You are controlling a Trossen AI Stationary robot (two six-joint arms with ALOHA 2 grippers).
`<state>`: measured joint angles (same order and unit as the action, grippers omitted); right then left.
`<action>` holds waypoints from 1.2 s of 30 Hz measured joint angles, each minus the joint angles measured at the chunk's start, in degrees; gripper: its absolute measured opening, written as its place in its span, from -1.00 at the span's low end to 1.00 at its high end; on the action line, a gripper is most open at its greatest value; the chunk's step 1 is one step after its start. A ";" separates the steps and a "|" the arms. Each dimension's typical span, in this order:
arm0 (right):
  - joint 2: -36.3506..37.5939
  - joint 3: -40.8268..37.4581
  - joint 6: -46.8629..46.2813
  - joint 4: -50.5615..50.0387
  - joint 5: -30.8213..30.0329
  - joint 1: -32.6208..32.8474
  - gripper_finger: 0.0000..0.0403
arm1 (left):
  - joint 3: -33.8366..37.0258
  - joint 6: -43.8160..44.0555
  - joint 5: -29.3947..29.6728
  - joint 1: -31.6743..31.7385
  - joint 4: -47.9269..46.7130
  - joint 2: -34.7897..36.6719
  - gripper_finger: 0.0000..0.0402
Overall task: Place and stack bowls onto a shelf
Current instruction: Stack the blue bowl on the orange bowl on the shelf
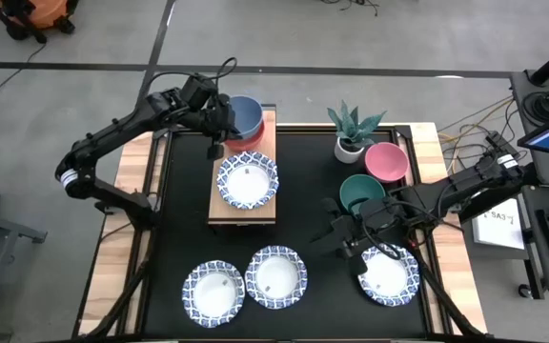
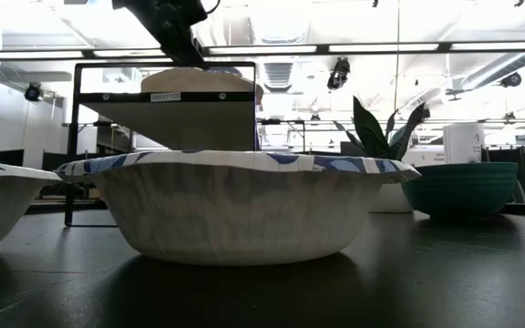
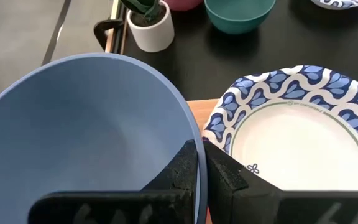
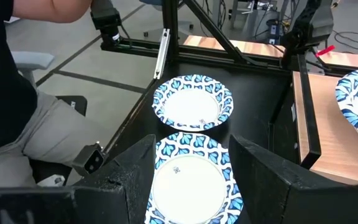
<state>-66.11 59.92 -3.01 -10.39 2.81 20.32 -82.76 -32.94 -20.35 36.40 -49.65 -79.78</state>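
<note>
The blue bowl [image 1: 246,114] is at the far end of the light-wood shelf [image 1: 215,205], and a red rim [image 1: 256,139] shows just under it. My left gripper [image 1: 219,129] is shut on it. One white dish with a blue rim [image 1: 247,181] lies on the shelf. Three more dishes [image 1: 213,291] [image 1: 275,276] [image 1: 387,274] lie near the table's near edge. My right gripper [image 1: 343,233] is open beside the green bowl [image 1: 362,193]. In its wrist view the fingers stand apart above a dish [image 4: 191,186], touching nothing. The pink bowl [image 1: 386,162] sits behind the green one. My left gripper [image 3: 199,152] pinches the blue bowl's rim [image 3: 191,134], on the side toward the shelf's dish. One finger [image 3: 179,171] is inside the bowl and the other [image 3: 225,174] outside. The bowl is upright. Whether it rests on what lies beneath, I cannot tell.
A white plant pot [image 1: 349,148] stands at the far side next to the pink bowl. A person sits at the table's near side [image 4: 23,124]. Bare black tabletop [image 1: 303,191] lies between the shelf and the green bowl.
</note>
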 joint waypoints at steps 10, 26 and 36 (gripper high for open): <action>0.00 -0.02 -0.37 0.00 0.00 0.00 -0.05 | 0.00 0.50 0.23 0.00 0.20 -1.54 -1.00; -0.05 -0.02 -2.10 0.02 0.02 0.00 -0.05 | 0.02 1.98 0.26 0.02 0.42 -1.56 -0.60; -0.07 -0.12 -2.79 0.11 0.04 0.04 -0.05 | -2.54 2.06 -5.94 0.03 2.89 3.95 -0.48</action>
<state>-66.17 59.80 -5.80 -10.29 2.85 20.36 -85.30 -30.87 -26.29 36.43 -46.76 -75.83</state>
